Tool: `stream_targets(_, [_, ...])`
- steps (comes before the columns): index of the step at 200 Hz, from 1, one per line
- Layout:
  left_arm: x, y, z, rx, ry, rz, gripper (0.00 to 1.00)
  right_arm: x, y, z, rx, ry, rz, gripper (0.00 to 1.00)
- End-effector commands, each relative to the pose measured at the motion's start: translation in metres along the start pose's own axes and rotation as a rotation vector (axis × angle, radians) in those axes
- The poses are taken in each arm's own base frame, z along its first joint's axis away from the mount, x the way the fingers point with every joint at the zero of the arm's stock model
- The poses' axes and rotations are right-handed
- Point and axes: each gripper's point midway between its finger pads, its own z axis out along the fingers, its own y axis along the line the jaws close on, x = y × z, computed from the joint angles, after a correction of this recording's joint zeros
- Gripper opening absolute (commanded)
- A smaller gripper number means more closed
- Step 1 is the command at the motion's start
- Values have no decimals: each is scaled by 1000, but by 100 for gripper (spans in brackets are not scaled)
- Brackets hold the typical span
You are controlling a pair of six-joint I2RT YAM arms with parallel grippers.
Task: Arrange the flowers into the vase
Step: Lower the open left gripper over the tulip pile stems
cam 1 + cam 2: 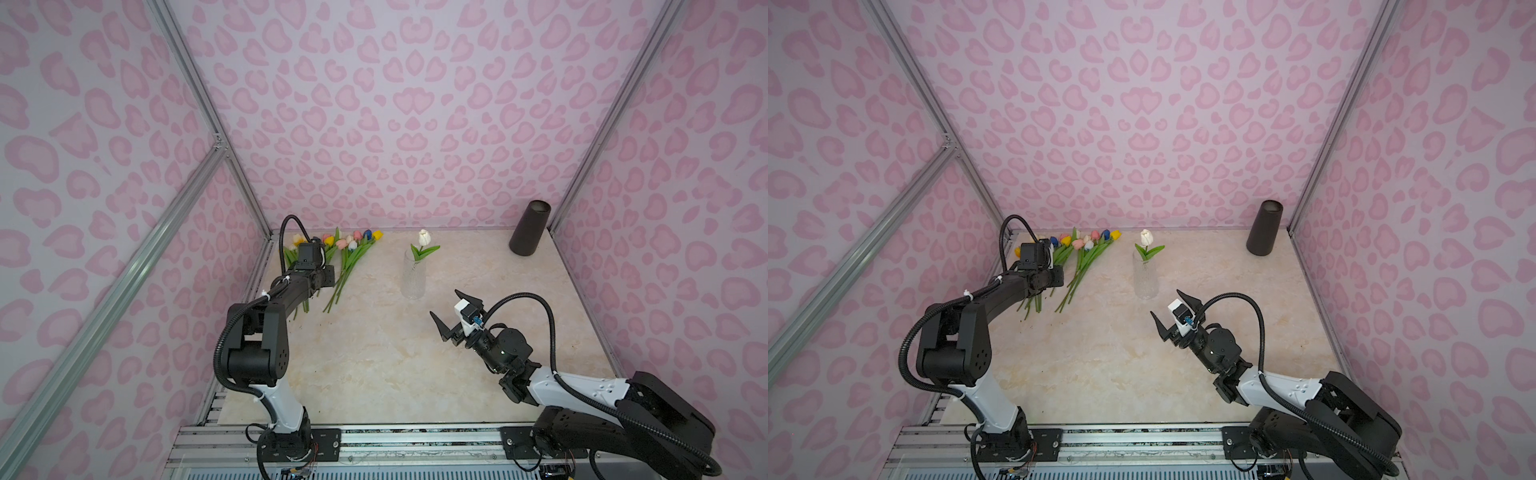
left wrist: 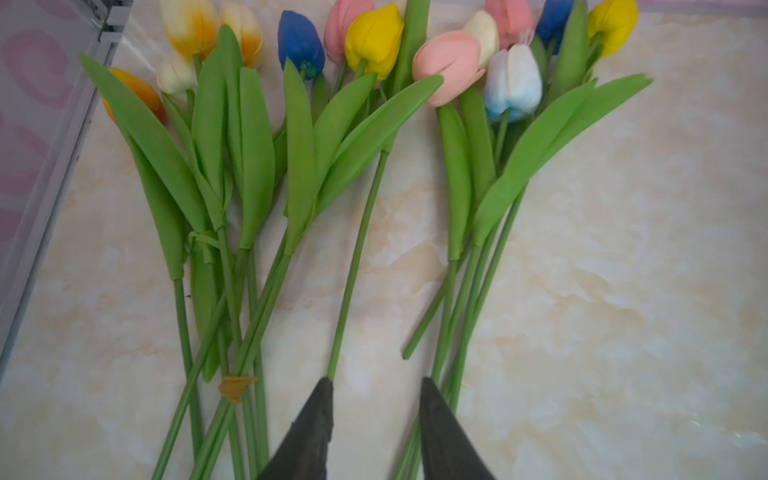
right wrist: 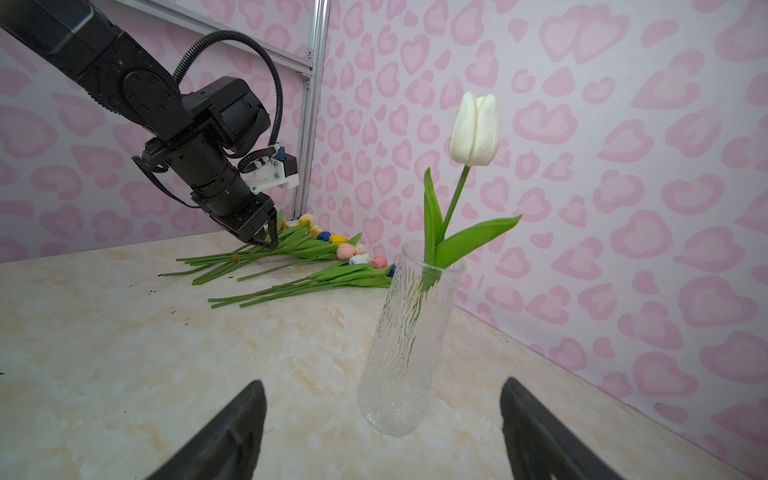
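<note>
The flowers point(image 2: 257, 158) are tulips with yellow, pink, blue and cream heads, lying in two loose bunches at the table's far left point(image 1: 349, 257) point(image 1: 1084, 259). My left gripper point(image 2: 376, 382) hangs low over their stems, open, with bare table between its fingers. One single stem point(image 2: 357, 257) runs up to the tip of one finger. The clear ribbed vase point(image 1: 414, 278) point(image 1: 1145, 278) point(image 3: 409, 340) stands upright mid-table and holds one white tulip point(image 3: 476, 129). My right gripper point(image 1: 451, 309) point(image 3: 383, 382) is open wide, well short of the vase, holding nothing.
A dark tapered cylinder point(image 1: 530, 228) point(image 1: 1264, 228) stands in the far right corner. Pink patterned walls with metal frame posts point(image 1: 245, 183) close in the marble-look table point(image 1: 374, 353) on three sides. The left arm's wrist point(image 3: 216, 174) slants down over the flower pile.
</note>
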Motion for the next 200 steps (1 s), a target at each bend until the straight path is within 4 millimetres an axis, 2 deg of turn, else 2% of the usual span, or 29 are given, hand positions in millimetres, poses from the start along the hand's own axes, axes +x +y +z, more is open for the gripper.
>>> stream_targets(1, [5, 8, 12, -20, 72, 22, 40, -7, -1, 1, 3, -37, 5, 87])
stream_targets(25, [5, 9, 30, -1, 120, 30, 42, -8, 1, 3, -4, -39, 8, 87])
stream_targets(33, [11, 9, 36, 1, 140, 42, 43, -8, 1, 3, -5, -40, 7, 87])
stream_targets(36, [1, 9, 36, 1, 124, 47, 43, -8, 1, 3, -3, -39, 7, 87])
stream_targets(41, [-1, 9, 38, -3, 127, 51, 43, -8, 1, 3, -3, -38, 5, 87])
stream_targets(82, [10, 11, 63, -16, 257, 85, 43, -8, 1, 3, -5, -40, 4, 87])
stream_targets(125, [19, 9, 76, -6, 325, 89, 43, -9, 0, 3, -2, -43, 0, 87])
stream_targets(167, [24, 9, 81, -12, 358, 92, 37, -10, 0, 1, 2, -45, -5, 87])
stream_targets(170, [23, 9, 81, -11, 357, 91, 33, -11, 0, 1, 2, -47, -5, 87])
stream_targets(200, [22, 8, 81, -13, 364, 100, 26, -12, -1, 0, 5, -49, -8, 87])
